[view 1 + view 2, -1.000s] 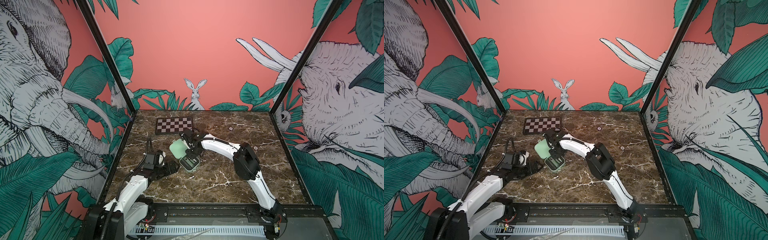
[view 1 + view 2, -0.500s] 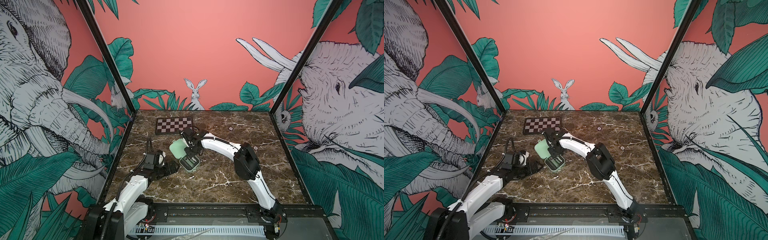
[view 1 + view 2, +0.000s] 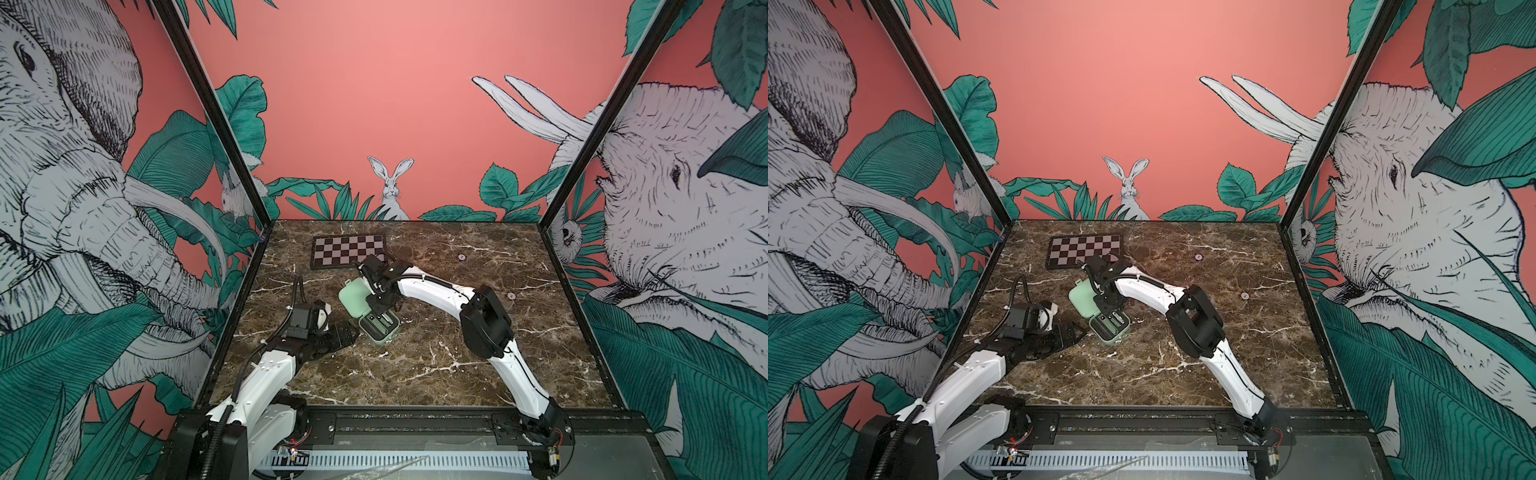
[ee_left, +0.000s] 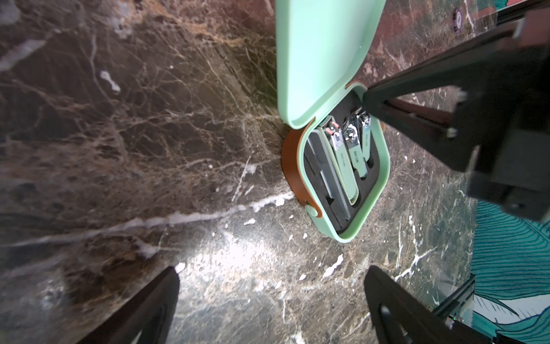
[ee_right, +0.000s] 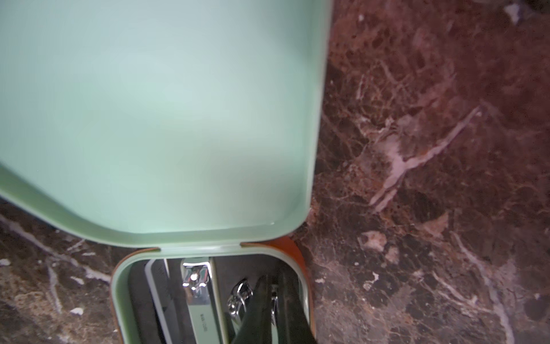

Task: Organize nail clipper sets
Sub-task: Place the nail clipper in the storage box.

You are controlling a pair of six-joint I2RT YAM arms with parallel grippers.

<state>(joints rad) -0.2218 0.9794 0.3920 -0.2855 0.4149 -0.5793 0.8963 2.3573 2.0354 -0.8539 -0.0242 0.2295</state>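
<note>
Top view: a checkerboard [image 3: 349, 249] lies at the rear of the marble table [image 3: 436, 357], its near right corner right by the right arm. The case [image 3: 380, 332] sits mid-table with a brown strap [image 4: 290, 160] round its base. Its lid [image 3: 353, 297] is tilted open on the far side, just beside the right gripper [image 3: 384, 313]. The dark tray [image 4: 311, 158] holds a file [image 4: 330, 178] and three clippers side by side. The right gripper reaches down into the tray, fingers [image 5: 257, 315] drawn close on the small clipper [image 4: 366, 140]. The left gripper [image 4: 272, 269] hovers near the case, jaws spread wide and empty.
</note>
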